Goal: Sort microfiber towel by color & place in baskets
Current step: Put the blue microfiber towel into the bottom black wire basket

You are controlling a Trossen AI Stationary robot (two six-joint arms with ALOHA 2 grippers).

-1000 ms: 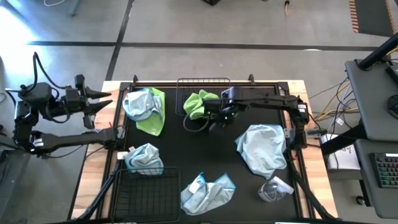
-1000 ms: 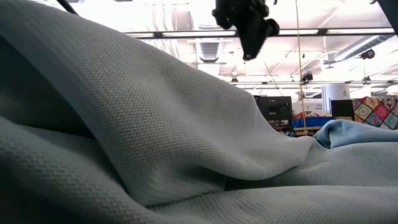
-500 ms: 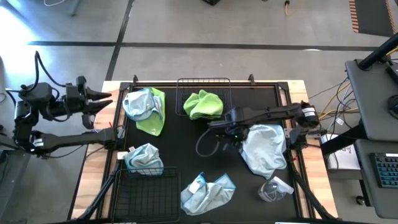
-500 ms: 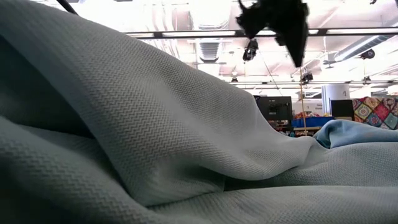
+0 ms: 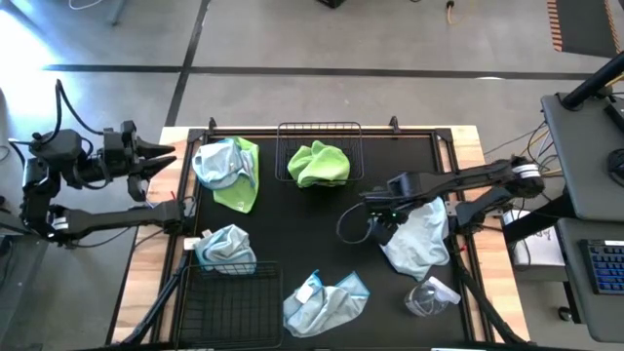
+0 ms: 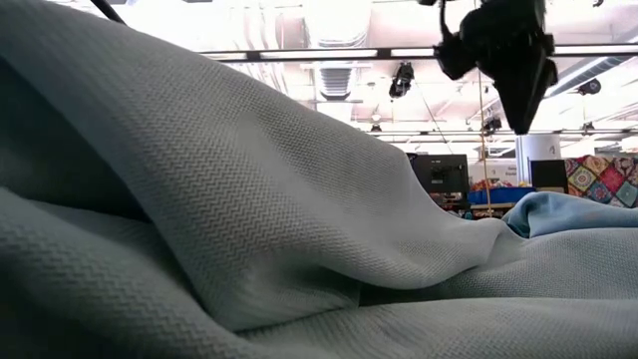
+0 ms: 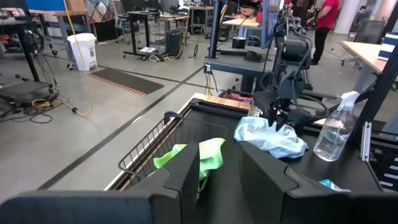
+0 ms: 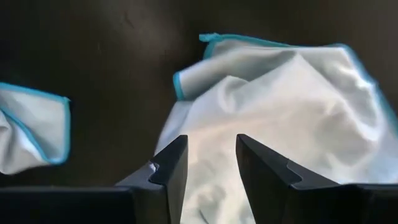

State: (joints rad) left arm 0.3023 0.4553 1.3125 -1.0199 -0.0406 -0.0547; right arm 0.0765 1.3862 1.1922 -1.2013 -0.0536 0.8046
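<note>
No lettering, label or number seems readable in these views.

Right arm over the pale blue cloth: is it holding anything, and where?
Nothing. The right end effector is open above the pale light blue microfiber towel, not gripping it.

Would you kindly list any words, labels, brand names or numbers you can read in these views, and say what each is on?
None can be read.
The spray bottle shows no readable label.
The small tag on the pale blue towel at the near edge is too small to read.
</note>
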